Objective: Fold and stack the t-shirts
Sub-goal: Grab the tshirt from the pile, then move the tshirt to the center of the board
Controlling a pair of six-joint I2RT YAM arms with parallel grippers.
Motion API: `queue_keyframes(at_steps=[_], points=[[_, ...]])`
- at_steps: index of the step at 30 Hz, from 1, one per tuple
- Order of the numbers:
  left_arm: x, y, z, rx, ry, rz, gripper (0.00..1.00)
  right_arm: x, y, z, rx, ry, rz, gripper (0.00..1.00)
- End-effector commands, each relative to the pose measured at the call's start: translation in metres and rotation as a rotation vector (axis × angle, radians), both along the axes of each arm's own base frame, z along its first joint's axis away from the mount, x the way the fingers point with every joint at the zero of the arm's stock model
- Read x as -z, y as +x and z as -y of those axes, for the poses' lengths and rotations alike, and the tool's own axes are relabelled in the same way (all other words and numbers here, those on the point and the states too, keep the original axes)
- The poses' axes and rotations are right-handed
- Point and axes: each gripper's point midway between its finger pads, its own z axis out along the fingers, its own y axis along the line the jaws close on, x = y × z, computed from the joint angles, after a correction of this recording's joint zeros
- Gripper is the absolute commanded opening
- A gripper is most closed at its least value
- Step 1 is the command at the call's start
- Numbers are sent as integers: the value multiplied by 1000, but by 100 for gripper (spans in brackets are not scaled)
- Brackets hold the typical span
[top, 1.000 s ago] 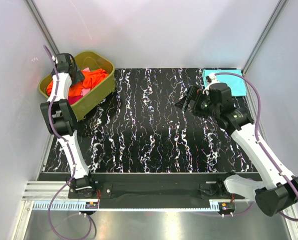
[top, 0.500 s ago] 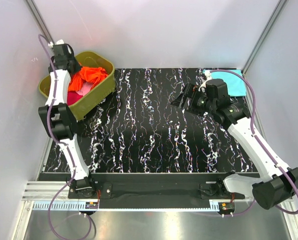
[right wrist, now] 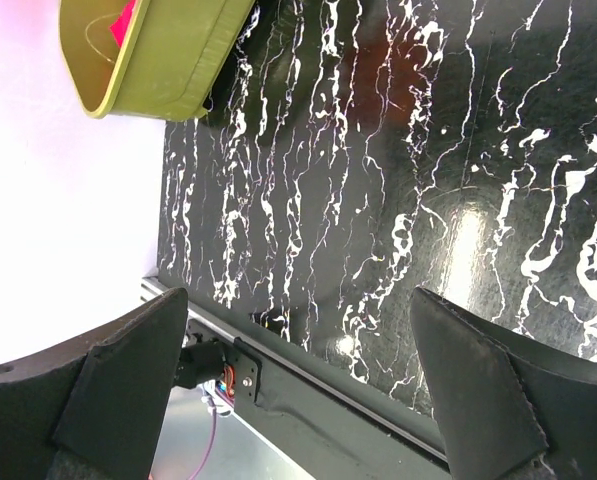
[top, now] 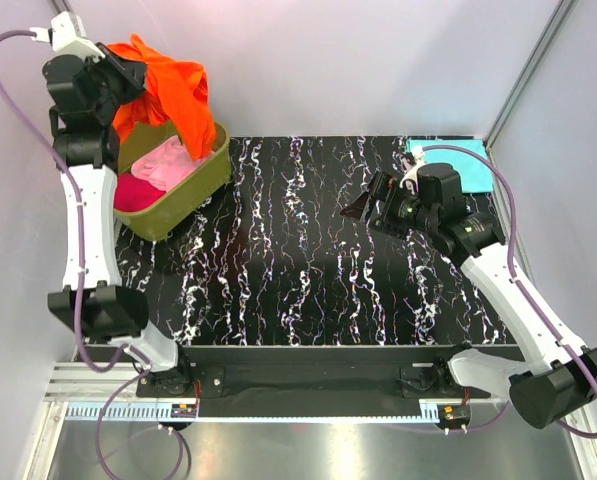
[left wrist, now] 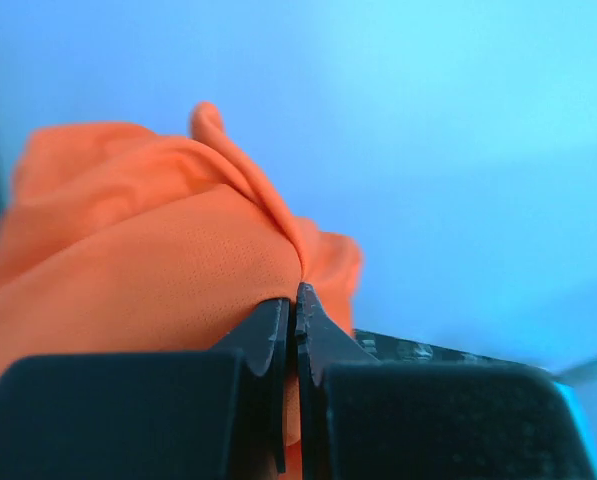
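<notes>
An orange t-shirt (top: 168, 90) hangs in the air above the olive tub (top: 183, 195), pinched by my left gripper (top: 128, 75), which is shut on its cloth. In the left wrist view the jaws meet on an orange fold (left wrist: 178, 260), the left gripper (left wrist: 296, 300) pressed closed. A light pink t-shirt (top: 166, 160) and a magenta one (top: 133, 190) lie in the tub. A teal t-shirt (top: 456, 165) lies flat at the table's far right corner, partly behind my right arm. My right gripper (top: 368, 205) hovers open over the table's right half, holding nothing (right wrist: 298, 390).
The black marbled table (top: 288, 250) spreads between the tub and the teal shirt. White walls close in the back and both sides. The tub's rim (right wrist: 148, 70) shows at the top left of the right wrist view, and the table's front rail (right wrist: 308, 390) below it.
My left gripper shut on the orange t-shirt in the tub and rose high, lifting it out. The pink and magenta shirts are now uncovered. The right arm shifted slightly.
</notes>
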Motion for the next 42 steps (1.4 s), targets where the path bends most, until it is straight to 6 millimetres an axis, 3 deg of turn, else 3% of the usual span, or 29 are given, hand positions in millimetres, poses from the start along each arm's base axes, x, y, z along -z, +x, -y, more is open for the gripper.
queue_keyframes(at_steps=[1, 4, 6, 8, 9, 13, 15, 16, 17, 19, 20, 21, 23, 25, 26, 29, 31, 33, 35, 36, 38, 42], points=[[-35, -30, 50, 264, -86, 133, 0, -22, -6, -3, -23, 36, 55, 100], [-35, -63, 85, 401, -162, 124, 0, -31, -7, 2, -5, 31, 87, 100], [-27, -90, 118, 491, -165, 107, 0, -33, -9, 7, 13, 22, 97, 100], [-16, -115, 136, 543, -160, 88, 0, -27, -12, 11, 28, 9, 84, 100], [-12, -128, 158, 599, -168, 76, 0, -28, -15, 13, 32, 10, 86, 100], [25, -167, 198, 701, -197, -12, 0, -18, -23, 22, 68, -4, 64, 100], [64, -183, 216, 734, -191, -86, 1, -10, -27, 25, 82, -6, 50, 100], [83, -182, 217, 706, -188, -128, 1, -7, -28, 27, 88, -9, 46, 100], [119, -182, 220, 695, -186, -203, 1, 0, -30, 28, 94, -14, 32, 100], [155, -184, 228, 709, -186, -291, 0, 7, -31, 30, 107, -18, 15, 100], [187, -184, 233, 720, -168, -363, 0, 13, -32, 31, 109, -24, 3, 100], [204, -184, 234, 719, -162, -409, 0, 17, -32, 33, 120, -30, -4, 100], [250, -186, 236, 709, -158, -541, 15, 23, -32, 34, 126, -41, -16, 100], [287, -196, 236, 708, -156, -656, 37, 32, -32, 37, 133, -63, -31, 100], [300, -199, 237, 711, -144, -690, 41, 38, -32, 39, 142, -80, -41, 100], [320, -209, 231, 691, -87, -736, 53, 66, -36, 43, 159, -112, -101, 100], [328, -214, 222, 640, -33, -757, 57, 88, -40, 42, 159, -110, -152, 100], [335, -224, 226, 650, 9, -772, 59, 99, -42, 32, 135, -63, -192, 100], [343, -239, 230, 670, 43, -795, 61, 126, -46, 25, 132, -25, -266, 99], [348, -243, 230, 663, 59, -801, 61, 126, -41, 17, 117, 15, -244, 96], [362, -260, 232, 680, 76, -835, 63, 155, -41, 19, 142, -5, -294, 95], [381, -278, 227, 659, 86, -880, 66, 176, -16, 23, 172, -73, -241, 86]])
